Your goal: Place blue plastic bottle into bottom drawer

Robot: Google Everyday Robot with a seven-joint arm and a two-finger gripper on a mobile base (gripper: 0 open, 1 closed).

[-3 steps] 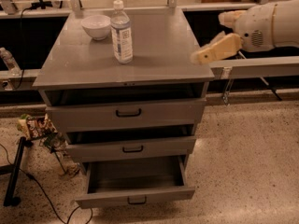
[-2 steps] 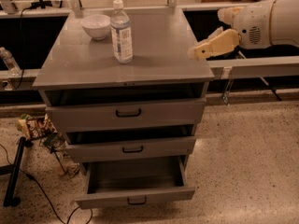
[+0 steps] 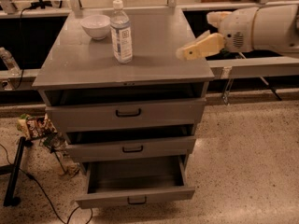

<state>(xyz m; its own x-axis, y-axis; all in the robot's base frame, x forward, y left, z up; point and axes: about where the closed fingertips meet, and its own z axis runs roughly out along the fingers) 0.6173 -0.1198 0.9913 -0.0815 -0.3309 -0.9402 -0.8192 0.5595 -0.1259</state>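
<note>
The blue plastic bottle [image 3: 121, 32], clear with a white cap and a white-and-blue label, stands upright on the grey cabinet top [image 3: 154, 62], next to a white bowl [image 3: 96, 26]. My gripper [image 3: 194, 44] hovers over the right edge of the cabinet top, to the right of the bottle and apart from it. It is open and empty. The bottom drawer [image 3: 135, 199] is pulled out and its inside shows nothing in it.
The top drawer [image 3: 126, 113] and the middle drawer [image 3: 132, 148] stand slightly ajar. A small clear bottle [image 3: 9, 62] sits on the left rail. Snack bags [image 3: 32, 126] and cables lie on the floor at the left. A metal rail [image 3: 261, 66] runs behind the arm.
My gripper has moved left, over the cabinet's right edge and closer to the bottle. The bottle, bowl and drawers have not moved.
</note>
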